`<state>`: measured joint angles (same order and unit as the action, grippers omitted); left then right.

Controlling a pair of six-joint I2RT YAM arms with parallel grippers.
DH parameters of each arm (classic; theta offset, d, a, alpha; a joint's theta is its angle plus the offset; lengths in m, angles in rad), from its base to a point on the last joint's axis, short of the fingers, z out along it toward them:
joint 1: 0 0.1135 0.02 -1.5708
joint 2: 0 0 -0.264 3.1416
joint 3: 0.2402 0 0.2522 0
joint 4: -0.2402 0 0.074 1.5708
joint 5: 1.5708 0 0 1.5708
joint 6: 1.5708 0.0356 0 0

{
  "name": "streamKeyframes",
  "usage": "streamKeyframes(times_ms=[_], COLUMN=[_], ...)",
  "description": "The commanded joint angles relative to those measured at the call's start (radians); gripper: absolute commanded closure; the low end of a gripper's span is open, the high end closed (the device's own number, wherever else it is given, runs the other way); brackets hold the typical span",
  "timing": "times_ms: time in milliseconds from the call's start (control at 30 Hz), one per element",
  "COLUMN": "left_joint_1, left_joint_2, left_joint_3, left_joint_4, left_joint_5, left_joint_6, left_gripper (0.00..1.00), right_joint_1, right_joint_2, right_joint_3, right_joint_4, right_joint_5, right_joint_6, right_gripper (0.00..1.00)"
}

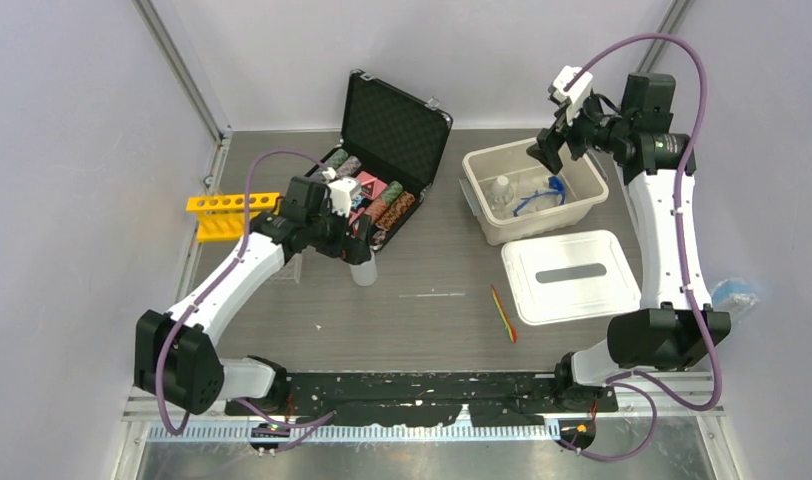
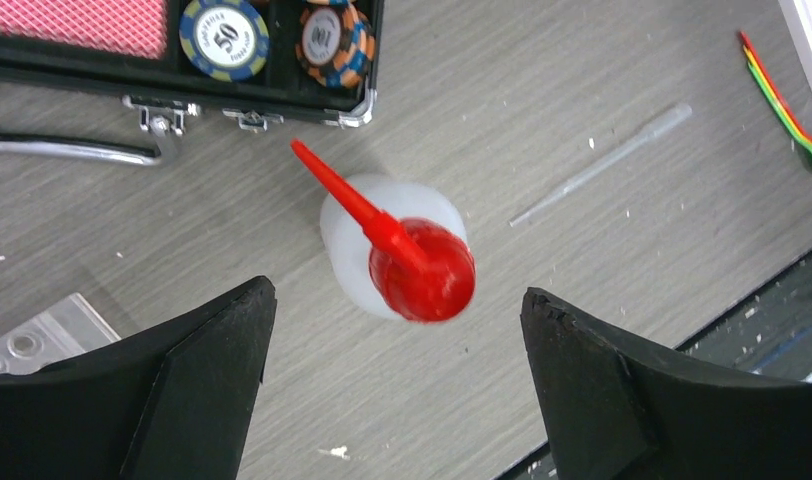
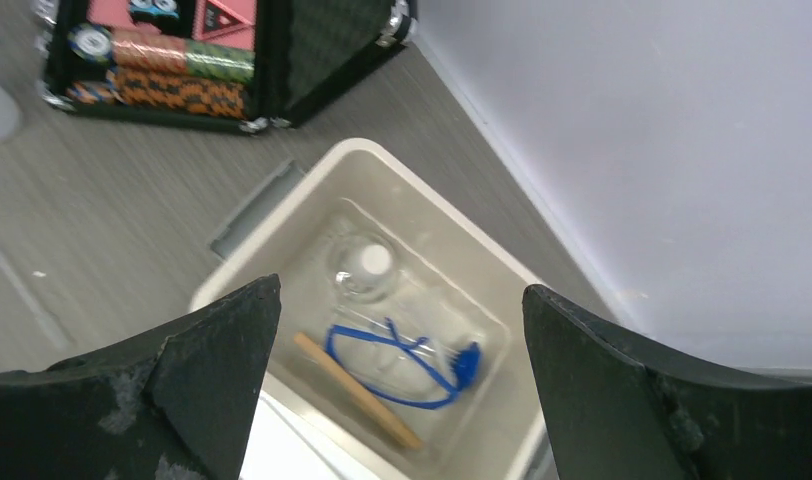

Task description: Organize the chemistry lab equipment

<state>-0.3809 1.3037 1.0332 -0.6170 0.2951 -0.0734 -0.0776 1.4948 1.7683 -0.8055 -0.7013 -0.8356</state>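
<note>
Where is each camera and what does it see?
Top external: high behind the robot, looking down on the table; left arm and right arm show.
Left wrist: on the left arm, looking down at the squeeze bottle; its fingers show.
Right wrist: on the right arm, looking down into the bin; its fingers show.
Shared: top and left wrist see the squeeze bottle.

Top view, as I see it: case (image 1: 382, 170) back centre. Rack (image 1: 232, 215) left of case, far left. Bottle (image 1: 364, 270) upright just before case, under my left gripper (image 1: 360, 245). Pipette (image 1: 432, 294) lies right of bottle; spatula (image 1: 504, 313) further right, nearer me. Bin (image 1: 542, 228) back right, lid (image 1: 542, 300) just before it. In bin: goggles (image 1: 542, 197), clamp (image 3: 357, 390) beside them. My right gripper (image 1: 544, 155) above bin.
</note>
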Motion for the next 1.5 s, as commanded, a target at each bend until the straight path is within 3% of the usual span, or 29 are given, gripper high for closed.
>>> streamKeyframes(times_ms=[0, 133, 400, 533, 667, 767, 967, 1167, 1367, 1433, 1467], left_joint_1=[-0.023, -0.047, -0.052, -0.056, -0.056, -0.056, -0.054, -0.056, -0.062, -0.062, -0.062], left_joint_2=[0.034, 0.063, 0.074, 0.063, 0.057, 0.055, 0.08, 0.095, 0.08, 0.072, 0.07], left_joint_3=[-0.002, -0.012, -0.002, 0.02, 0.111, 0.21, 0.353, 0.401, 0.378, 0.369, 0.369], left_joint_4=[0.148, 0.208, 0.185, 0.165, 0.124, 0.097, 0.139, 0.221, 0.302, 0.322, 0.326], left_joint_5=[-0.068, -0.123, -0.085, -0.006, 0.142, 0.261, 0.432, 0.542, 0.584, 0.583, 0.582], left_joint_6=[-0.053, -0.037, -0.021, -0.034, -0.063, -0.104, -0.184, -0.268, -0.366, -0.384, -0.384], left_gripper=[0.09, 0.16, 0.5, 0.8, 0.95, 1.0, 1.0, 1.0, 1.0, 1.0, 1.0], right_joint_1=[-0.001, -0.001, -0.001, 0.007, 0.06, 0.124, 0.354, 0.59, 0.695, 0.714, 0.722], right_joint_2=[-0.014, -0.041, -0.066, -0.072, -0.105, -0.159, -0.323, -0.306, -0.189, -0.168, -0.162], right_joint_3=[-0.088, -0.154, -0.201, -0.222, -0.265, -0.356, -0.595, -0.609, -0.529, -0.514, -0.509], right_joint_4=[0.085, 0.075, 0.072, 0.08, 0.1, 0.176, 0.525, 0.567, 0.57, 0.555, 0.549], right_joint_5=[-0.066, -0.074, -0.092, -0.128, -0.135, -0.157, -0.214, -0.044, 0.075, 0.08, 0.08], right_joint_6=[0.268, 0.284, 0.289, 0.305, 0.311, 0.359, 0.509, 0.497, 0.504, 0.478, 0.469], right_gripper=[0.05, 0.04, 0.02, 0.01, 0.0, 0.0, 0.03, 0.05, 0.01, 0.07, 0.18])
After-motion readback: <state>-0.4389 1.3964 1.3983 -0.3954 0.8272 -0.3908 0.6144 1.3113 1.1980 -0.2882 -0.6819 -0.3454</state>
